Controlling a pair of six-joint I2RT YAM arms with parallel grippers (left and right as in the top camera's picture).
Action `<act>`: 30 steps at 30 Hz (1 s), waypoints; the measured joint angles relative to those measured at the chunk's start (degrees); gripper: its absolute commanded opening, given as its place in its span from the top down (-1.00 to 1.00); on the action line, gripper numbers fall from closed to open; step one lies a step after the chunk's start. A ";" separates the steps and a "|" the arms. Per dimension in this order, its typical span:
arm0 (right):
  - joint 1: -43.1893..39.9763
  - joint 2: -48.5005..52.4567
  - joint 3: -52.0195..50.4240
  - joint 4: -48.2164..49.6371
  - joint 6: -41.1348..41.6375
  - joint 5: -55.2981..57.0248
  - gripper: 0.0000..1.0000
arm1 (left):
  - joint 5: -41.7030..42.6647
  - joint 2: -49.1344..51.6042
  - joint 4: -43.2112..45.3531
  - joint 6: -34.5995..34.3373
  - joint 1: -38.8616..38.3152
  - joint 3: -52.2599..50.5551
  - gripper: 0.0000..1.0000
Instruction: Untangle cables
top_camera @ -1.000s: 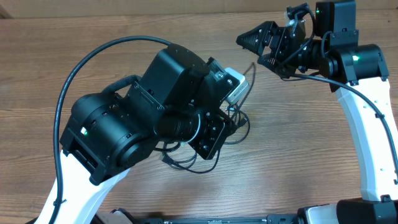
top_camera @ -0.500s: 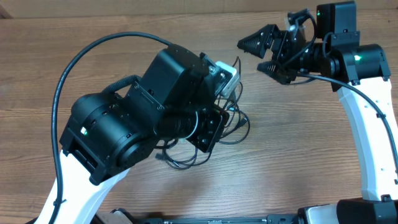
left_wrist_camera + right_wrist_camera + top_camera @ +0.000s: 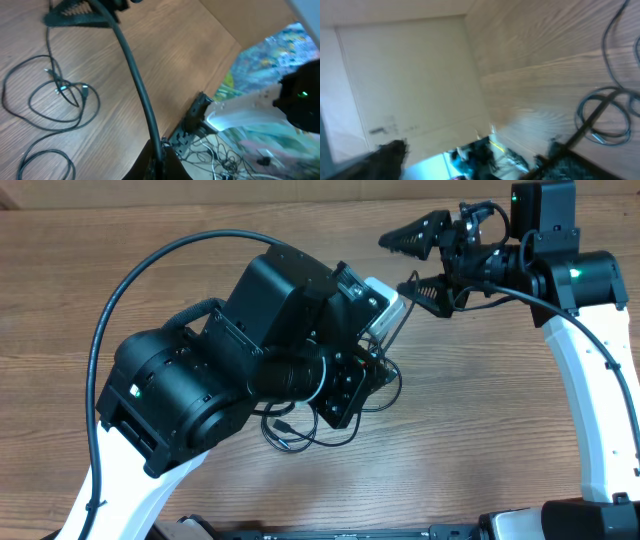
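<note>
Across the overhead view, a brown wood-grain table fills nearly the whole picture, with a pale strip along its far edge. Two arms reach over it. The bulky black left arm covers the middle, and the white-and-black right arm comes in from the right. One bunch of thin black cables lies on the wood, half hidden under the left arm's wrist, with loops spilling out toward the near side. The right gripper hangs at the far right, clear of the bunch. Its two fingers are spread wide with a thin black cable between them.

On the left wrist view, the same wood runs to a table edge. Beyond it are a blurred, colourful floor and a white arm segment with one green light. The cables lie at the left in several loose overlapping loops, and three small plug ends show near their crossing. The left gripper is clenched at the bottom edge on one taut cable, which slants up toward a toothed black finger at the far left.

Through the right wrist view, all blurred, a pale wall meets the table. Two dark fingers sit far apart at the bottom corners. One cable loop lies on the wood at the right.
</note>
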 measured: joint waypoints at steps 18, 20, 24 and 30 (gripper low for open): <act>0.07 0.00 0.00 -1.33 -0.55 9.55 0.93 | -1.81 0.00 -1.77 0.52 0.02 0.00 0.91; 0.07 0.00 0.00 -0.17 -0.85 9.86 0.93 | -2.58 0.00 -1.68 0.52 0.02 0.00 0.78; -0.04 -0.02 0.00 4.94 -1.14 11.32 0.93 | -3.43 0.00 -1.68 0.48 0.00 0.00 -0.54; -0.13 -1.53 0.26 18.93 -3.28 12.48 0.93 | -3.65 0.00 -2.05 0.33 0.00 0.00 -1.00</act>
